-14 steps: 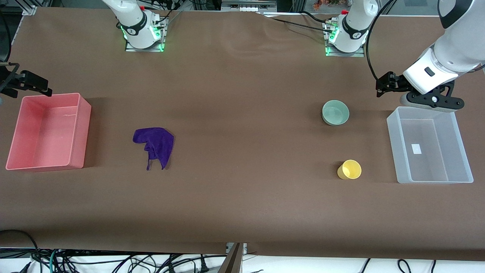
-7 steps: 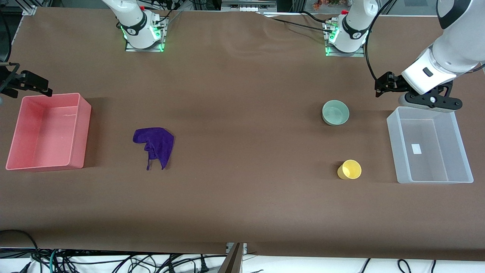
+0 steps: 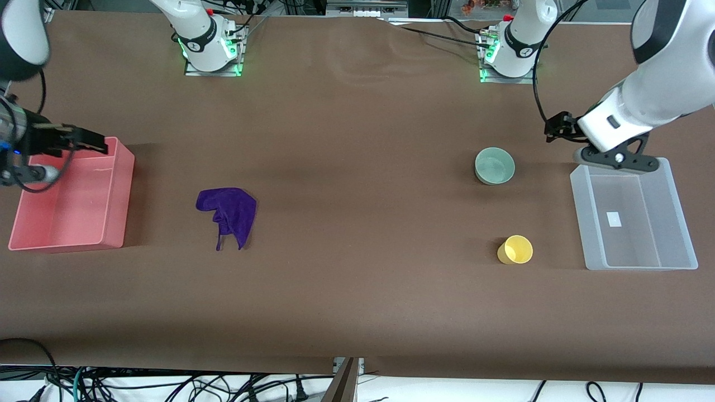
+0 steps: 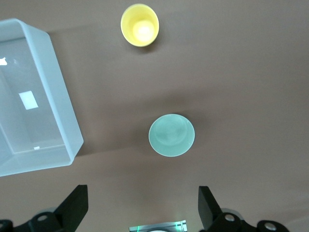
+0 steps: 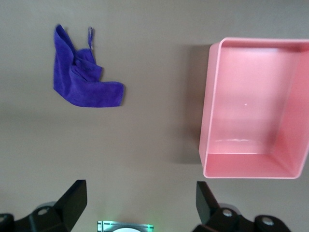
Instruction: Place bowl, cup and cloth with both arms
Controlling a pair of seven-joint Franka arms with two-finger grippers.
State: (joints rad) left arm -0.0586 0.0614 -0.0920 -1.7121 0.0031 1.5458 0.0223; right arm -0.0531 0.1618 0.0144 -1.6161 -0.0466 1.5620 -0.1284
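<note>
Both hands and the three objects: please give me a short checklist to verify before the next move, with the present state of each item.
1. Left hand open, holding nothing, over the clear bin's rim: ok.
2. Right hand open, holding nothing, over the pink bin's rim: ok.
3. Bowl upright on the table, apart from the cup and the clear bin: ok.
4. Cup standing with its opening up, nearer to the front camera than the bowl: ok.
5. Cloth lying crumpled on the table, apart from the pink bin: ok.
6. Both bins hold no task object yet: ok.
</note>
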